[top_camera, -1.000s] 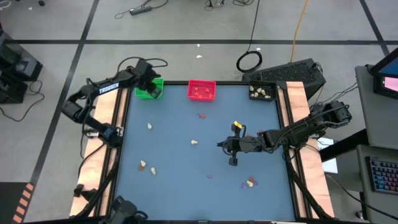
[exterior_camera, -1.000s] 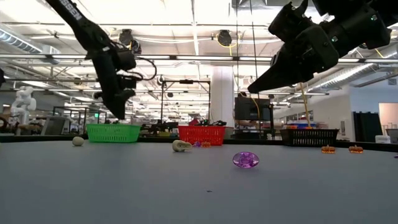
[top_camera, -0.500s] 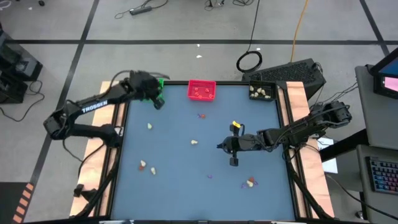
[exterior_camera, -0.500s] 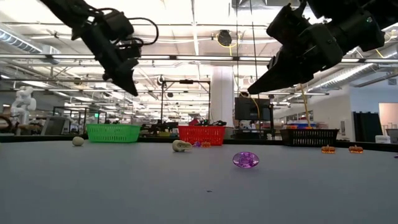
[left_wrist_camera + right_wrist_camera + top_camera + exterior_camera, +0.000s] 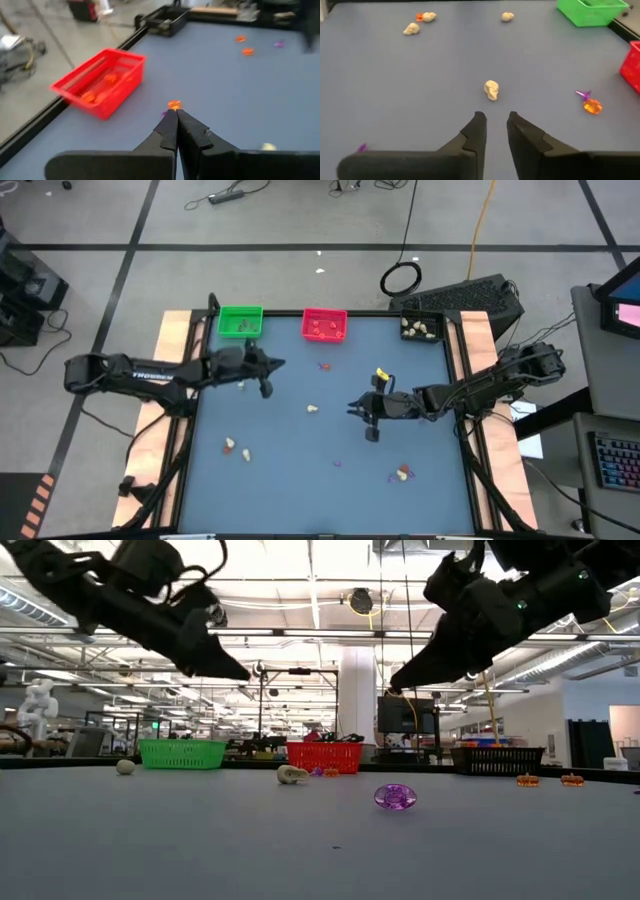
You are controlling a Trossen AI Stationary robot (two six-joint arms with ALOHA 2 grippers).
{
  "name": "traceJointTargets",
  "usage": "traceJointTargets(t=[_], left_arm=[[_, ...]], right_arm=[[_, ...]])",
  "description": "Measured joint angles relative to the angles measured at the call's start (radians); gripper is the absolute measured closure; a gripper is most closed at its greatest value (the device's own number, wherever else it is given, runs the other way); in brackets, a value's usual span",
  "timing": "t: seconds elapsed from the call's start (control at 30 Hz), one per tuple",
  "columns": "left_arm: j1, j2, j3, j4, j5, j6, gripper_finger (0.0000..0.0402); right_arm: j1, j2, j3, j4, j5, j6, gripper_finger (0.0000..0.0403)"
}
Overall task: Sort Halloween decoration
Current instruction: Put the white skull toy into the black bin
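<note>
Cream skull trinket (image 5: 491,90) lying on its side, facing tool (image 5: 495,126)

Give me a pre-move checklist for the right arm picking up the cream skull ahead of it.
1. Right gripper empty, fingers parted: ok.
2. Skull in line ahead of its fingers: ok.
3. Skull free of other trinkets: ok.
4. Left gripper shut, empty, clear of the skull: ok.
5. Black tray reachable, already holding cream pieces: ok.
6. Height above the table enough to descend: ok.
</note>
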Motion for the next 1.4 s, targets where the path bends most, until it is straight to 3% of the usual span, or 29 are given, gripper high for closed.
traceJointTargets(t=[0.13, 0.37, 0.73, 0.97, 1.2, 1.4], left_arm=[[-0.104, 0.0, -0.051, 0.107, -0.059, 0.013, 0.0395], [-0.198, 0.001, -0.071, 0.136, -0.094, 0.033, 0.0395], [-0.231, 0.002, -0.072, 0.123, -0.098, 0.033, 0.0395], [-0.231, 0.002, -0.072, 0.122, -0.098, 0.026, 0.0395], [-0.231, 0.002, -0.072, 0.119, -0.101, 0.026, 0.0395], [-0.231, 0.003, -0.072, 0.109, -0.101, 0.026, 0.0395]], right_arm=[[-0.013, 0.0, 0.005, -0.009, 0.001, 0.011, 0.0317], [-0.036, 0.018, 0.111, -0.081, 0.0, -0.043, 0.0303], [-0.072, 0.264, 0.374, -0.304, -0.011, -0.05, 0.0231], [-0.125, 0.447, 0.524, -0.308, -0.172, -0.047, 0.0196], [-0.177, 0.595, 0.625, -0.314, -0.187, -0.05, 0.0195], [-0.203, 0.653, 0.639, -0.316, -0.318, -0.049, 0.0208]])
